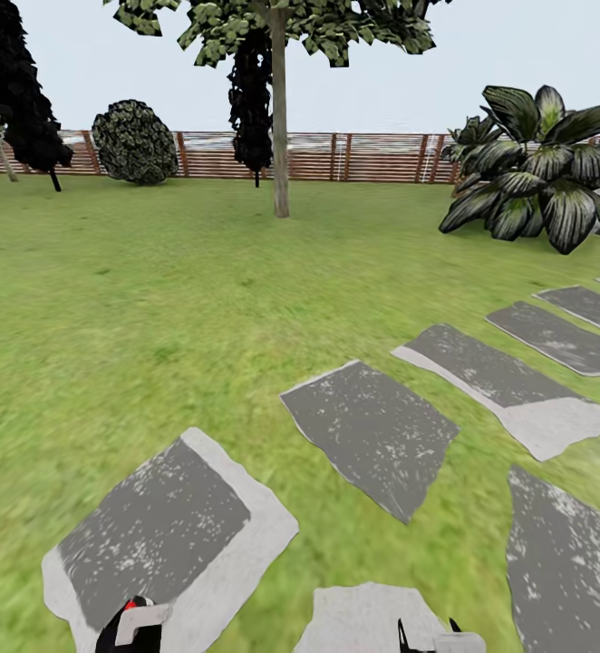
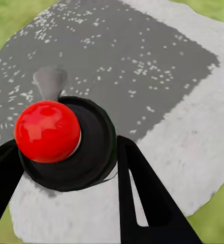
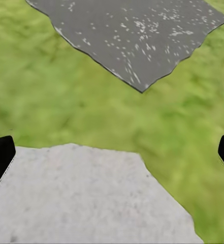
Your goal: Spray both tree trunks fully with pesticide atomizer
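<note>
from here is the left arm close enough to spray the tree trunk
Probably not. The left gripper is shut on the atomizer, but the tree trunk stands far across the lawn near the fence. Nothing blocks the way, so the robot should drive closer first.

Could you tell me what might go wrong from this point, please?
The left pincer holds the pesticide atomizer low on its dark body; jolting over the uneven stepping stones could loosen it. The tree trunk stands far across the lawn, so spraying from here would likely miss.
</note>
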Controlling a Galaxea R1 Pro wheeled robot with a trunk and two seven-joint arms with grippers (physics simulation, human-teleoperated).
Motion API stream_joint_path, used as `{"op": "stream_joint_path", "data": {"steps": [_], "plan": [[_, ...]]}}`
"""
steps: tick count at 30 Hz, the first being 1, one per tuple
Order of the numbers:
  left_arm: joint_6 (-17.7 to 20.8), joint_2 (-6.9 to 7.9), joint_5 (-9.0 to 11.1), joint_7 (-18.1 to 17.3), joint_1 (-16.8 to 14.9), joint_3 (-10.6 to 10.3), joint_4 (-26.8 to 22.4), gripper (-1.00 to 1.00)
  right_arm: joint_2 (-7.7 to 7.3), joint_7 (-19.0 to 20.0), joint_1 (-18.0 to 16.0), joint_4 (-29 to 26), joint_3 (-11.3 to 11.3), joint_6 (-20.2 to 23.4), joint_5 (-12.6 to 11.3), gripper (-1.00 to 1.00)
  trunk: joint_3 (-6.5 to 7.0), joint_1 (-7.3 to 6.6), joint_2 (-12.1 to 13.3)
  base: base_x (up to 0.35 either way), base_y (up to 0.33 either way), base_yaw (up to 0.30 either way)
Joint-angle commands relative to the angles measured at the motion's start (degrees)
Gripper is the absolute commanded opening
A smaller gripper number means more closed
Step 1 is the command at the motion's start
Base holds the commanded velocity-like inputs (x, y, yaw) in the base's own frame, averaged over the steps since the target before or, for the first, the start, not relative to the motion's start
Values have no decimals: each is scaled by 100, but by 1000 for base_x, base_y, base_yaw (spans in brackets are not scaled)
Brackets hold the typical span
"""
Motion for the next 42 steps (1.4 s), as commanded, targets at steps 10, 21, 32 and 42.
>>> {"op": "stream_joint_path", "data": {"steps": [10, 21, 32, 42], "plan": [[0, 0, -6, -2, 0, 0, -1, -100, 0, 0, -1, 0, -3, 0, 0, 100, 0, 0, 0, 342, 0, 0], [0, -2, -6, -1, 0, 0, -1, -100, 0, -2, -1, 1, 2, 0, 0, 100, 0, 0, 0, 342, 0, 0], [1, -2, -5, 0, 25, 0, -1, -100, 1, -1, 2, 8, 3, 0, 0, 100, 0, 0, 0, 342, 0, 0], [1, 0, 1, 6, 26, 0, -1, -100, 0, -2, 2, 9, 3, 0, 2, 100, 0, 0, 0, 342, 0, 0]]}}
